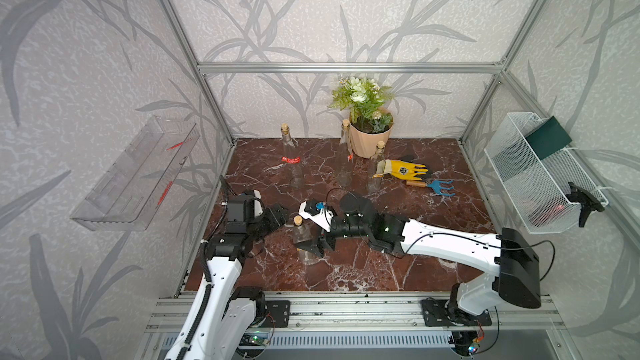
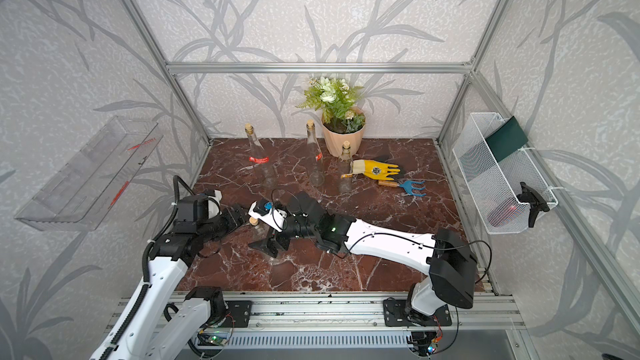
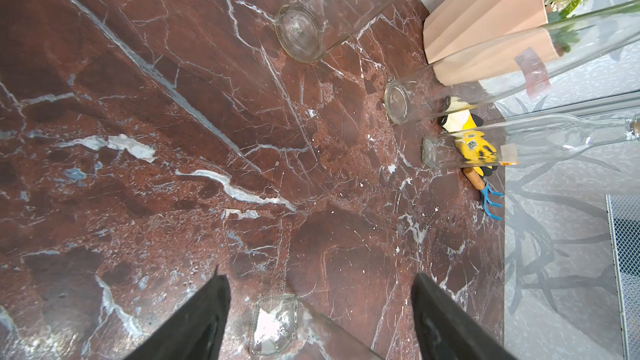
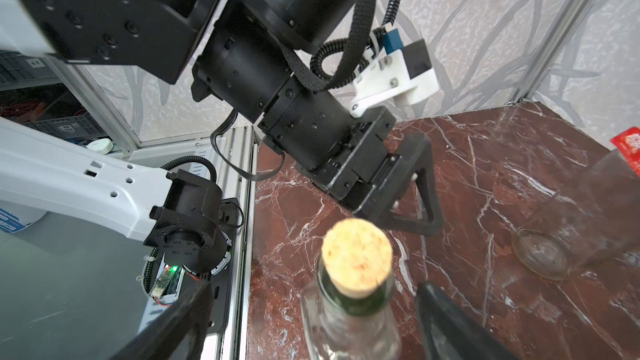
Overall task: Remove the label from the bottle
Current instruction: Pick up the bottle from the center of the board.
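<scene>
Finding: bottle (image 1: pixel 302 235) stands upright on the tabletop (image 1: pixel 381 264), long axis vertical. Its neck sits between the released jaws of my right claw (image 4: pixel 313 306), which is the nearer. My left claw (image 3: pixel 317 275), also released, hangs just beside the cork.

A corked bottle (image 1: pixel 304 237) is set near the front of the bench (image 1: pixel 433 254), between the left gripper (image 1: pixel 282 215) and the right gripper (image 1: pixel 313 246). Three more bottles (image 1: pixel 344 159) are ranged behind it. A plant pot (image 1: pixel 369 141) is placed at the back wall, behind these; a glove (image 1: pixel 405 169) and a hand rake (image 1: pixel 433 187) are laid to their right.
</scene>
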Action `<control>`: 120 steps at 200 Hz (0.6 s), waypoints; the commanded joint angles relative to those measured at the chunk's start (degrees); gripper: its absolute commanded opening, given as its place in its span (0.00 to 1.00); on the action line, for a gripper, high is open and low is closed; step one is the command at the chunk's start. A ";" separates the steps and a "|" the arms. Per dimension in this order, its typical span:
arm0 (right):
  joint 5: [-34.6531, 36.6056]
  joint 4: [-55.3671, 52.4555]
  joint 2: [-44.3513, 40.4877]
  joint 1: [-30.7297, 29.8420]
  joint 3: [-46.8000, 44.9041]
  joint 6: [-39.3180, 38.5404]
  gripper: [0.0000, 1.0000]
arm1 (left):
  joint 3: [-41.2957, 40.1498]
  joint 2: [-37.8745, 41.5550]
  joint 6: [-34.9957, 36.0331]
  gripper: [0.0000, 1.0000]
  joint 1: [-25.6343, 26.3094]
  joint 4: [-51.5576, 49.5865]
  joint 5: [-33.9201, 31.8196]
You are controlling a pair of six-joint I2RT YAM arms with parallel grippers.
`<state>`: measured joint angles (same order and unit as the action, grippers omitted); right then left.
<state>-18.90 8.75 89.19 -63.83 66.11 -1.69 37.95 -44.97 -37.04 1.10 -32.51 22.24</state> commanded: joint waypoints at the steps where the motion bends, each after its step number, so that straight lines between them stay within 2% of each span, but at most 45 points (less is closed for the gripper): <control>1: 1.90 3.37 1.47 -0.24 2.60 0.39 0.88 | -0.17 -0.20 0.30 0.83 0.33 0.65 0.81; 11: 2.02 3.14 2.06 -0.24 3.02 0.02 0.82 | -0.07 -0.18 0.38 0.82 0.32 0.78 1.00; 70: 5.27 2.93 3.69 -0.33 3.37 -1.59 0.71 | -0.06 0.10 0.74 0.82 0.31 1.64 1.23; 103: 4.75 2.41 5.14 -0.33 4.20 -2.00 0.49 | 0.01 -0.05 1.09 0.82 0.37 2.14 1.13; 120: 4.59 2.24 5.13 -0.35 4.13 -2.17 0.43 | -0.10 -0.03 1.26 0.82 0.32 2.59 1.14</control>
<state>-14.55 10.39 94.13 -63.92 68.27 -3.25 37.95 -45.25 -36.51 1.13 -31.18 23.05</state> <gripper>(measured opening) 0.466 0.825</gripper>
